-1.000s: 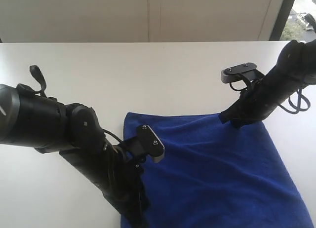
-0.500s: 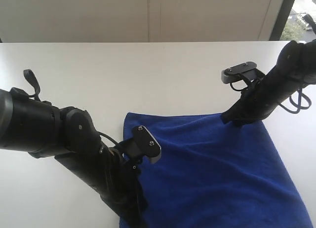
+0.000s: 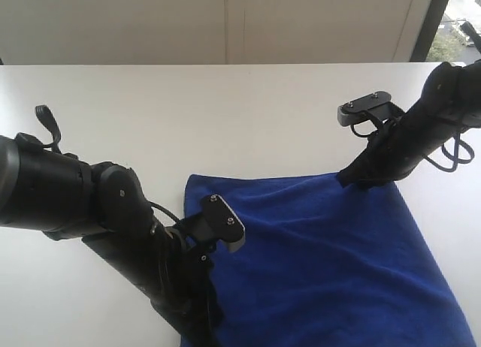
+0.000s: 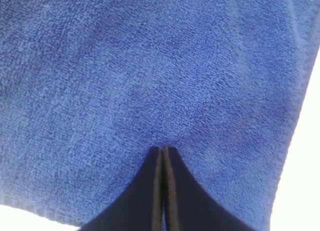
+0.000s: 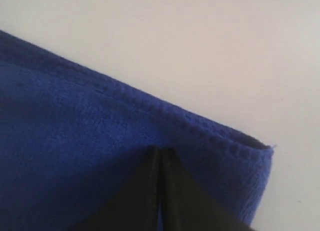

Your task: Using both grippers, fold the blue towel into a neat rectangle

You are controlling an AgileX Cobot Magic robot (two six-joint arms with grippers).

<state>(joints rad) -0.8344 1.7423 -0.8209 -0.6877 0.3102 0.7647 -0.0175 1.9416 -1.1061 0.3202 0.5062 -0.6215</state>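
The blue towel [image 3: 331, 264] lies spread on the white table [image 3: 225, 114], running off the near edge of the exterior view. My left gripper [image 3: 201, 333] is low at the towel's near left side. In the left wrist view it [image 4: 163, 149] is shut, tips pressed onto the fuzzy cloth [image 4: 150, 66]. My right gripper [image 3: 347, 180] meets the towel's far edge. In the right wrist view it [image 5: 160, 151] is shut, tips on the cloth [image 5: 75, 131] just inside the hemmed corner [image 5: 260, 151]. No cloth shows between either pair of jaws.
Bare white tabletop stretches behind and to the left of the towel. A pale wall [image 3: 225, 24] stands behind the table's far edge, and a window [image 3: 458, 16] shows at the far right. The bulky left arm [image 3: 68, 193] hangs over the near left table.
The left arm has drawn slightly down and to the left. The towel's far left corner has crept a little to the left. The right arm has barely moved.
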